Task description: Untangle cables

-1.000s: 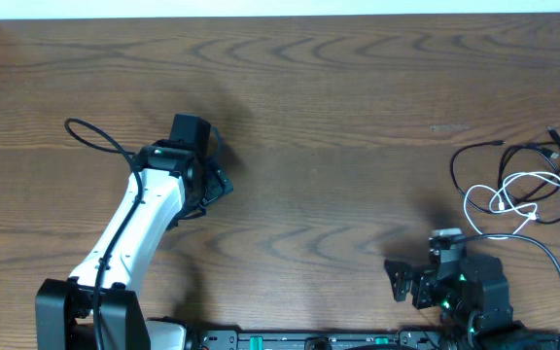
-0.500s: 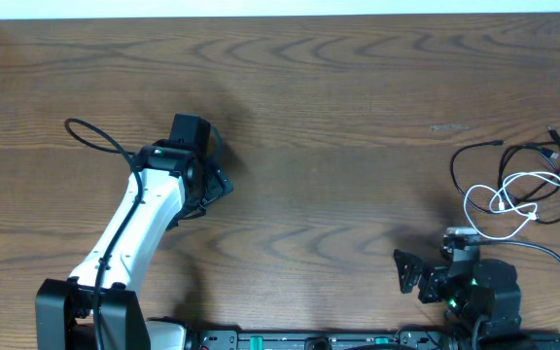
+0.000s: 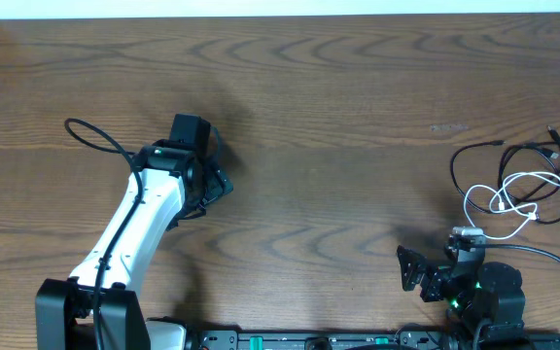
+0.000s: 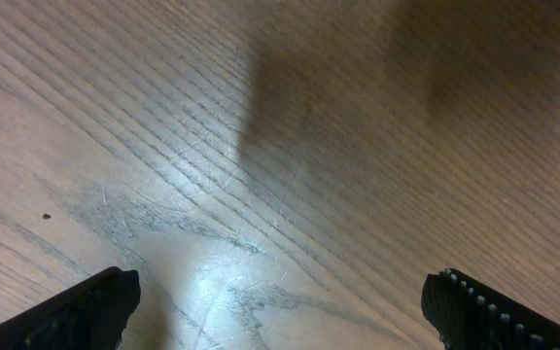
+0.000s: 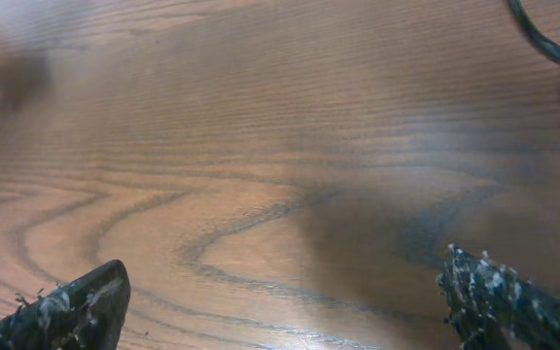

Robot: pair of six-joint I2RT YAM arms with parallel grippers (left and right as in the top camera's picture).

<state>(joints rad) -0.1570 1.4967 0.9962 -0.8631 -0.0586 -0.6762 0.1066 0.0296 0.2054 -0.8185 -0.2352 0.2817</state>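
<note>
Gaping wide over bare wood near the table's front edge, the right gripper (image 5: 290,297) holds nothing; its wrist view catches only short arcs of both cables at the upper right corner, so it stands near the tangle but apart from it. Just beyond it, at the right edge of the table (image 3: 338,117), lies the white cable (image 3: 467,204), a loose open curl with a small inner loop. The black cable (image 3: 454,165) spreads behind and around it in wider loops, crossing the white one in several places, with small plugs at its far ends. Level with this, well apart on the left side, the left gripper (image 4: 290,306) is likewise spread and empty, above bare wood.

Both cords appear thin, light and limp: likely to drag and slide on the smooth top when pulled, and to tighten at a crossing. A probable hold is a free stretch of the white cord near a plug, clear of the crossings; a low pinch will be needed, since the cords lie flat
</note>
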